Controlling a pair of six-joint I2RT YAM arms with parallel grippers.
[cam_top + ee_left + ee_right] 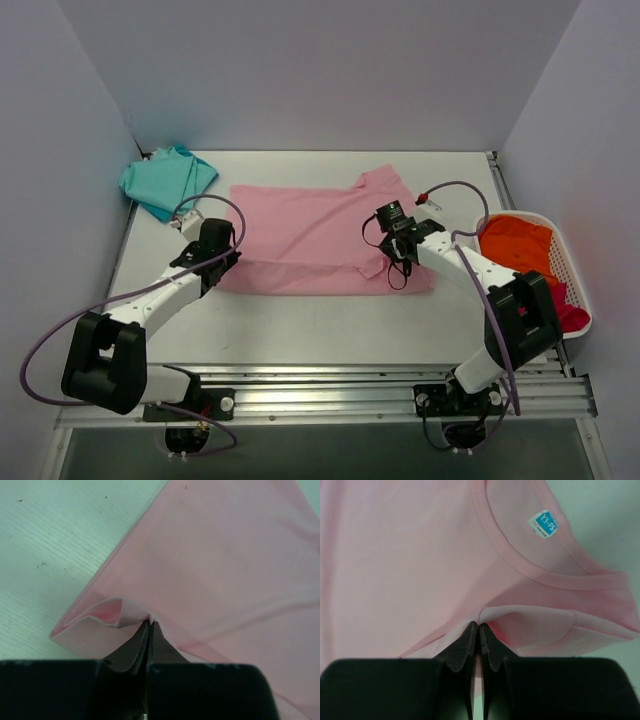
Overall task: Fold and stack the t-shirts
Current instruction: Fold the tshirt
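While my left hand [150, 626] clamps a folded near-left corner of the soft pink shirt [300, 235], my right hand [479, 628] pinches smooth cloth beside its ribbed collar [520, 566].

You are looking into a robotics lab cell: a white bench [330, 320] boxed in on three sides by bare, pale walls [320, 70]. The left arm [150, 300] and the right arm [480, 270], both white and black, stand bolted on an aluminium rail [330, 395] at the near edge of that bench. Purple cables [458, 183] loop from them, and a white plastic basket [572, 270] sits at the bench's right edge.
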